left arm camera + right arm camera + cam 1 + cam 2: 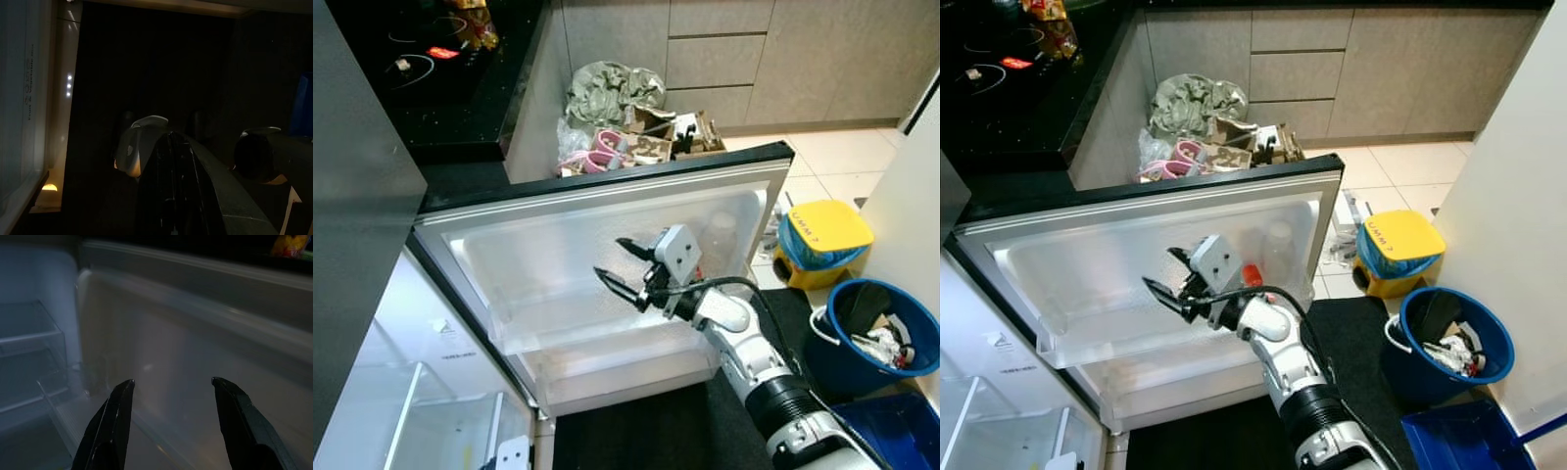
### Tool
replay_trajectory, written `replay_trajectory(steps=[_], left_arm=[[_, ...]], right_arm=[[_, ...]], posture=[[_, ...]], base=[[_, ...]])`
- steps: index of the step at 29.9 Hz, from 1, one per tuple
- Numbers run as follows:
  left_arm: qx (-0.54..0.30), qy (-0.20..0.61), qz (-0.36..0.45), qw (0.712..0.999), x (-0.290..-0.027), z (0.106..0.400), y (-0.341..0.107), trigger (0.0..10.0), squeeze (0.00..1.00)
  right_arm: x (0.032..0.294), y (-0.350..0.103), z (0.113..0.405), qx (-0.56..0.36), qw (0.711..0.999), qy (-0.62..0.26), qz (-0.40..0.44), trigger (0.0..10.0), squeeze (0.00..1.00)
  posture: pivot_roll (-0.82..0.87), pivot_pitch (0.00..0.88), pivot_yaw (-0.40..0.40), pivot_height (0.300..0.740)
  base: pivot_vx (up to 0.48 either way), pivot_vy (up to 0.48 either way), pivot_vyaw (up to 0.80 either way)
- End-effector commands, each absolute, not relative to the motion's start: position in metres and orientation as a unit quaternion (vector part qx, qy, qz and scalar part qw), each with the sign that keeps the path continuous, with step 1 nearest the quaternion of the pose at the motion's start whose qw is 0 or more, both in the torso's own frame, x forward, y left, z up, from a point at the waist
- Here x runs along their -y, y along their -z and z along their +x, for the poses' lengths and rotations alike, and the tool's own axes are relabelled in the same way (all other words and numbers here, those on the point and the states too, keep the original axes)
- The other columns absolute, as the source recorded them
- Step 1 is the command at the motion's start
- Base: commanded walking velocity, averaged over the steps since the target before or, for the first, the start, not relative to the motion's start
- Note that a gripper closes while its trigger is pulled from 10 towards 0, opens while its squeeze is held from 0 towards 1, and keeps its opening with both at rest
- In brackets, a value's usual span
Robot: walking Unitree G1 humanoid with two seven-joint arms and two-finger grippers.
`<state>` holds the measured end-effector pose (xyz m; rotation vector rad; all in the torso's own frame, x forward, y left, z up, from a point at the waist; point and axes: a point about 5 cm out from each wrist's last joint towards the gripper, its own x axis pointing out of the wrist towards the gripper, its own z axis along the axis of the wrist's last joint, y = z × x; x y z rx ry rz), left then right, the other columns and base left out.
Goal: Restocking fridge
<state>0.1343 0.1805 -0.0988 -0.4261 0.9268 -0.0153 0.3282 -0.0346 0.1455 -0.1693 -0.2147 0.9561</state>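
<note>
Right gripper reaches over the clear plastic door shelf of the open white fridge door, fingers spread wide, empty. A clear bottle with an orange cap stands in that shelf, just beside the wrist. Left gripper hangs in shade; finger state unclear. Beyond: yellow-lidded bin, round blue bucket, black floor mat.

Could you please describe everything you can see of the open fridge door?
The fridge door stands swung wide open, its inner side facing the camera. The liner looks like white plastic, with a dark outer edge along the top and clear bins across the lower half. A bottle with a red cap stands in a bin near the door's free end. The right end effector, fingers open and holding nothing, hovers in front of the liner.
</note>
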Motion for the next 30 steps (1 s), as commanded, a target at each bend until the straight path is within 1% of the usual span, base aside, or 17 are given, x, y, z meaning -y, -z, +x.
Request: replay_trajectory(steps=[1,4,6,10,12,14,15,18,21,22,24,28,30], left_arm=[[-0.456,0.006,-0.208,0.865,-0.177,0.126,0.102,10.0,0.0],[-0.456,0.006,-0.208,0.865,-0.177,0.126,0.102,10.0,0.0],[-0.456,0.006,-0.208,0.865,-0.177,0.126,0.102,10.0,0.0],[-0.457,0.007,-0.207,0.865,-0.176,0.126,0.102,10.0,0.0],[-0.457,0.007,-0.207,0.865,-0.176,0.126,0.102,10.0,0.0],[-0.457,0.006,-0.207,0.865,-0.176,0.126,0.102,10.0,0.0],[-0.457,0.006,-0.207,0.865,-0.176,0.126,0.102,10.0,0.0],[-0.458,0.007,-0.208,0.864,-0.176,0.125,0.103,10.0,0.0],[-0.459,0.007,-0.208,0.864,-0.176,0.123,0.103,10.0,0.0],[-0.461,0.006,-0.208,0.863,-0.176,0.121,0.104,10.0,0.0],[-0.461,0.006,-0.208,0.863,-0.176,0.121,0.104,10.0,0.0],[-0.463,0.006,-0.208,0.861,-0.176,0.118,0.104,10.0,0.0],[-0.463,0.006,-0.209,0.861,-0.176,0.118,0.105,10.0,0.0]], right_arm=[[0.042,-0.141,0.339,0.055,0.899,-0.425,-0.088,10.0,0.0],[0.047,-0.142,0.344,0.024,0.903,-0.421,-0.084,10.0,0.0],[0.047,-0.142,0.344,0.024,0.903,-0.421,-0.084,10.0,0.0],[0.048,-0.145,0.348,-0.049,0.89,-0.451,-0.057,10.0,0.0],[0.047,-0.146,0.35,-0.064,0.887,-0.454,-0.05,10.0,0.0],[0.05,-0.146,0.357,-0.095,0.889,-0.444,-0.055,10.0,0.0],[0.05,-0.146,0.357,-0.095,0.889,-0.444,-0.055,10.0,0.0],[0.058,-0.15,0.37,-0.14,0.9,-0.406,-0.077,10.0,0.0],[0.06,-0.154,0.376,-0.168,0.902,-0.392,-0.071,10.0,0.0],[0.063,-0.157,0.38,-0.19,0.905,-0.375,-0.067,10.0,0.0],[0.064,-0.158,0.38,-0.194,0.905,-0.372,-0.067,10.0,0.0],[0.066,-0.155,0.381,-0.257,0.895,-0.361,-0.046,10.0,0.0],[0.067,-0.153,0.381,-0.264,0.894,-0.36,-0.045,10.0,0.0]], posture=[[-0.04,0.101,-0.02,0.74],[-0.04,0.105,-0.018,0.74],[-0.04,0.105,-0.018,0.74],[-0.04,0.109,-0.018,0.74],[-0.04,0.109,-0.018,0.74],[-0.04,0.114,-0.018,0.74],[-0.04,0.114,-0.018,0.74],[-0.04,0.12,-0.018,0.74],[-0.04,0.127,-0.019,0.74],[-0.04,0.129,-0.019,0.74],[-0.04,0.129,-0.019,0.74],[-0.04,0.143,-0.021,0.74],[-0.04,0.143,-0.021,0.74]], base=[[0.0,0.0,0.0],[0.0,0.0,0.0],[0.0,0.0,0.0],[0.0,0.0,0.0],[0.0,0.0,0.0],[0.0,0.0,0.0],[0.0,0.0,0.0],[0.0,0.0,0.0],[0.0,0.0,0.0],[0.0,0.0,0.0],[0.0,0.0,0.0],[0.0,0.0,0.0],[0.0,0.0,0.0]])
